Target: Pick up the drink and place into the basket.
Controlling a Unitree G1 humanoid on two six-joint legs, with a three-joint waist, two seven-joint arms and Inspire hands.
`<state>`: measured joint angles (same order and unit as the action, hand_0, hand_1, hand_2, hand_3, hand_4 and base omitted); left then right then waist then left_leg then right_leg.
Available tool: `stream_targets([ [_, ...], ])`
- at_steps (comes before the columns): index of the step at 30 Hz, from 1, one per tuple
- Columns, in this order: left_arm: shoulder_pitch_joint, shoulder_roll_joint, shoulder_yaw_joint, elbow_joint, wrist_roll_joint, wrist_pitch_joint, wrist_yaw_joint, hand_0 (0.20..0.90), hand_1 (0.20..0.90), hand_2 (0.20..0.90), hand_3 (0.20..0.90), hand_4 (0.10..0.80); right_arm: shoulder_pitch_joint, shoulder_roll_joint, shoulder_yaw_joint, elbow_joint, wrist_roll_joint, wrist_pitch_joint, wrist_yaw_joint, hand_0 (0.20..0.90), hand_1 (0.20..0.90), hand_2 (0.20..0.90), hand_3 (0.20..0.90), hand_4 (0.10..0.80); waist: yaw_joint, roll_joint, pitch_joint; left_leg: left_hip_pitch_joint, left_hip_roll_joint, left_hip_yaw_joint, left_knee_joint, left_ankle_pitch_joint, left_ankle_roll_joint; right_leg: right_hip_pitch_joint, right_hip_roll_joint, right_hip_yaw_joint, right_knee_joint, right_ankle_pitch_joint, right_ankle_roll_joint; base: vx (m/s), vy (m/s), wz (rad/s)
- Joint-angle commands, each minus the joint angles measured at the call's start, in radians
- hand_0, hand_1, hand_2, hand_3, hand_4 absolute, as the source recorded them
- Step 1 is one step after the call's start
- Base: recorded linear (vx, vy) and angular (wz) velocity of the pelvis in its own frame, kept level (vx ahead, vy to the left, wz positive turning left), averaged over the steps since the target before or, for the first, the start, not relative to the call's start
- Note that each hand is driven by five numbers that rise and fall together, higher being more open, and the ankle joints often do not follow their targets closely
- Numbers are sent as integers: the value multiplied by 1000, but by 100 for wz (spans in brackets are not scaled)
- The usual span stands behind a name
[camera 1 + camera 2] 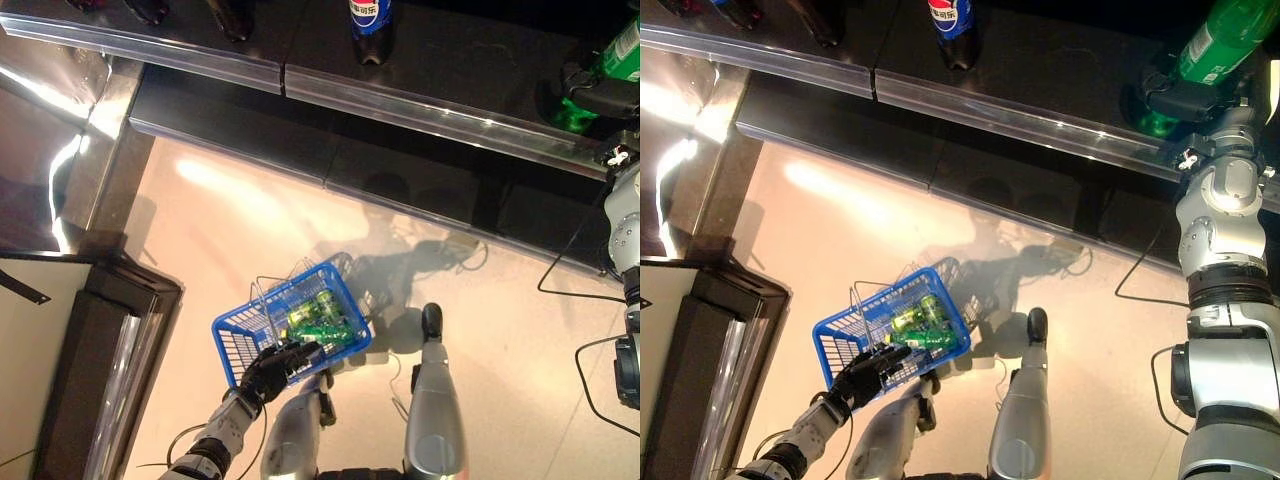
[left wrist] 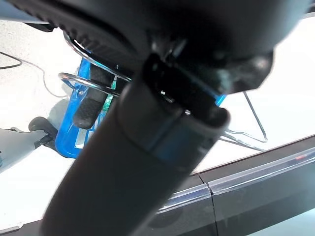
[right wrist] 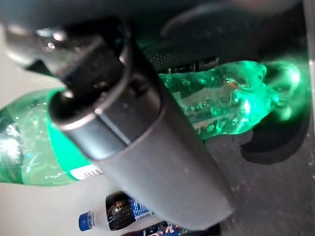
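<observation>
A green drink bottle (image 1: 1225, 35) stands on the dark shelf at the upper right. My right hand (image 1: 1185, 100) is open round its lower part. In the right wrist view the thumb (image 3: 147, 147) lies across the green bottle (image 3: 226, 103). Down by the floor hangs a blue basket (image 1: 232, 330) with green bottles (image 1: 320, 318) lying in it. My left hand (image 1: 268, 368) grips it by its wire handle (image 2: 93, 86), which runs under the fingers in the left wrist view.
A dark cola bottle with a blue label (image 1: 370, 25) stands further left on the same shelf, with more dark bottles beyond it. The shelf has a clear front lip (image 1: 440, 115). A dark cabinet (image 1: 90, 370) stands at the lower left.
</observation>
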<state>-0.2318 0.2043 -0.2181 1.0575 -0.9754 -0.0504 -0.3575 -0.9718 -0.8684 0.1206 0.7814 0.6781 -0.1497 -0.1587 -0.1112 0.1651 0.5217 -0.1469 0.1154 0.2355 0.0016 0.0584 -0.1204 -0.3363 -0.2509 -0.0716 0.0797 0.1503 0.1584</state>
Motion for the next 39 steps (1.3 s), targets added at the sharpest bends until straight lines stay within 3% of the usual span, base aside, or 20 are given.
stream_targets([
  [1, 50, 125, -14, -85, -26, -62, -60, 300, 300, 300, 200, 100, -181, -132, 82, -11, -4, -63, -9, 900, 900, 900, 900, 800, 25, 33, -83, -84, 66, -52, 172, -35, -21, -13, -17, -38, 173, -186, -64, 0, 0, 0],
  [2, 47, 129, -13, -87, -27, -56, -60, 300, 300, 300, 200, 100, -188, -133, 86, -5, -18, -61, -29, 691, 691, 691, 656, 556, 26, 33, -83, -86, 65, -53, 172, -35, -21, -15, -17, -37, 174, -186, -63, 0, 0, 0],
  [3, 45, 132, -14, -85, -29, -55, -62, 300, 300, 300, 200, 100, -194, -133, 91, 2, -13, -57, -42, 300, 300, 300, 200, 100, 28, 34, -83, -85, 65, -53, 171, -34, -21, -15, -18, -39, 173, -185, -63, 0, 0, 0],
  [28, 32, 140, -15, -85, -28, -54, -62, 300, 300, 300, 200, 100, -186, -93, 95, -40, -21, -96, -41, 300, 300, 300, 200, 100, 36, 20, -81, -87, 66, -54, 155, -30, -16, -6, -13, -46, 153, -175, -58, 0, 0, 0],
  [39, 58, 150, 19, -91, 8, -61, -68, 300, 300, 300, 200, 100, -59, -64, 56, -192, -49, -106, -6, 300, 300, 300, 200, 100, 44, -24, -140, 19, 60, -32, 23, 1, -17, 112, 2, -76, 37, -142, -38, 14, 7, 5],
])
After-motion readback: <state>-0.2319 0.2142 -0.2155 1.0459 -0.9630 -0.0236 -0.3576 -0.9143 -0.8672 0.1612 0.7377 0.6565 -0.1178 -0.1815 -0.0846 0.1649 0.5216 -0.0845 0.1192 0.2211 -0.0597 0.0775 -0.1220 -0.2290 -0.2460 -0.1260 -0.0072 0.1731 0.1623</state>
